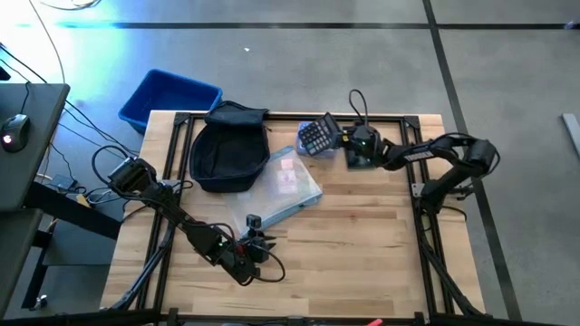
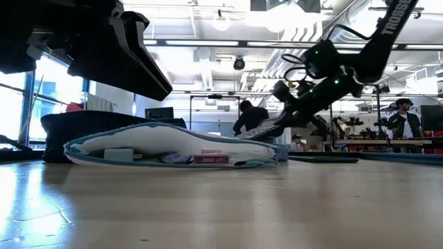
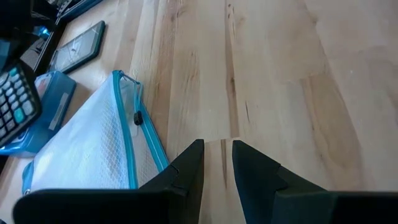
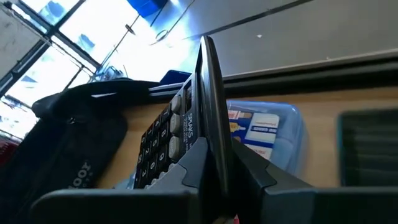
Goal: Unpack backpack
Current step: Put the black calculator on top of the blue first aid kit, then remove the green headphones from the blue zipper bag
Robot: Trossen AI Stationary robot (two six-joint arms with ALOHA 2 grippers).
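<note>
Backpack (image 1: 230, 147) logo possibly, right-wrist only

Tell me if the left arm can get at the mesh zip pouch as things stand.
Probably yes. The left gripper hangs empty, jaws slightly apart, just beside the mesh zip pouch, with only bare table between them. The right gripper, holding the calculator, is off at the pouch's far end.

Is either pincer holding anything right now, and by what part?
The right pincer grips the calculator by its edge, lifted off the table; the left pincer holds nothing.
</note>
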